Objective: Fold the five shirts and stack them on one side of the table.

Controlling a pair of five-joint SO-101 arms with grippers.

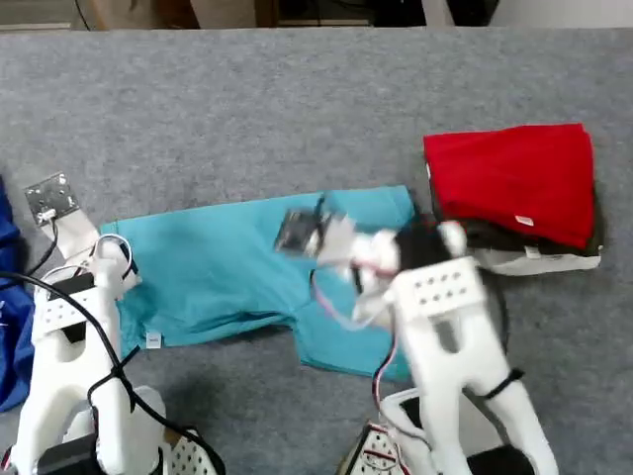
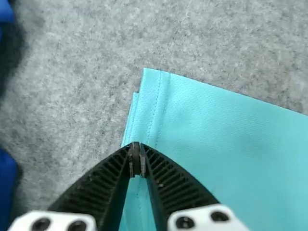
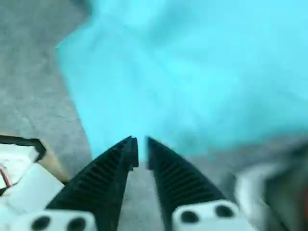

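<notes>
Teal shirt (image 1: 218, 277) lies spread across the middle of the grey felt table (image 1: 297, 99), long side running left to right, not yet folded into a packet. This reads as the start of its fold, with three shirts already done.

At the far left edge a blue shirt (image 1: 8, 327) waits in a heap, touching nothing of the teal one. Just beside it the left gripper (image 2: 134, 161) sits at the teal shirt's left hem, its jaws pressed together right on the doubled edge. Whether cloth is caught between them I cannot tell.

Over the shirt's right part hangs the right gripper (image 3: 142, 144), its jaws a narrow slit apart with nothing in them, teal cloth just beyond the tips.

Next, I judge, the right gripper needs a firm pinch on the sleeve sticking out at the lower right, so that the sleeve can be folded in onto the body; the gripper must first come down onto the cloth.

At the right stands the stack: a red shirt (image 1: 514, 178) on top, a black shirt (image 1: 490, 237) under it, a white shirt (image 1: 539, 263) at the bottom. It lies near the teal shirt's right end, so a wide swing of the right arm could nudge it.
</notes>
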